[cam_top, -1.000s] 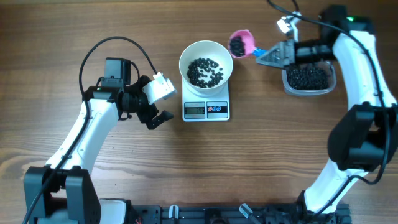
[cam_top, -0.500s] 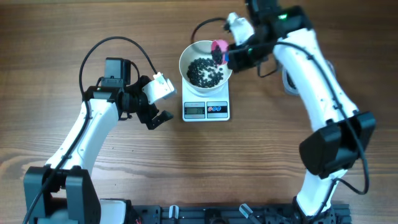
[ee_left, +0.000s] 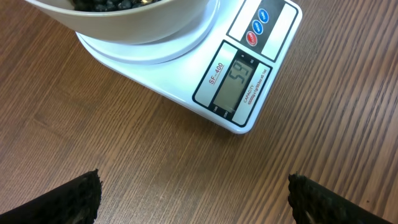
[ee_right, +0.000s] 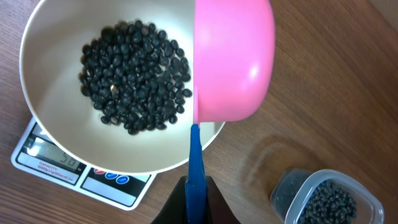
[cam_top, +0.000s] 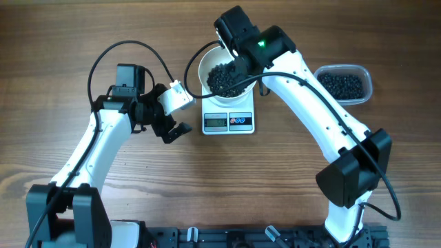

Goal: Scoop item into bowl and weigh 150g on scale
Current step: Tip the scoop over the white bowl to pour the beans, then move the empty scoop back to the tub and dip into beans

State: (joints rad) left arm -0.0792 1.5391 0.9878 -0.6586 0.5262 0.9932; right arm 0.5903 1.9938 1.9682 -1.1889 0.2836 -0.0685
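Note:
The white bowl [cam_top: 207, 63] stands on the scale [cam_top: 229, 122] and holds a dark heap of the item [ee_right: 134, 78]. My right gripper [ee_right: 196, 200] is shut on the blue handle [ee_right: 194, 155] of a pink scoop [ee_right: 233, 59]. The scoop is tipped on its side over the bowl's [ee_right: 59, 134] right rim, its mouth toward the heap. In the overhead view the right wrist hides the scoop. My left gripper [cam_top: 180, 114] stands open and empty over bare wood, left of the scale [ee_left: 239, 81], whose display reads 59.
A clear plastic tub [cam_top: 342, 84] with more dark beads sits to the right of the scale, also seen as the tub [ee_right: 323, 199] in the right wrist view. The right arm [cam_top: 310, 117] arches across the table's right half.
My right arm has swung left from the tub to above the bowl, carrying the scoop, which is now tipped. The heap in the bowl looks fuller. The left arm has not moved.

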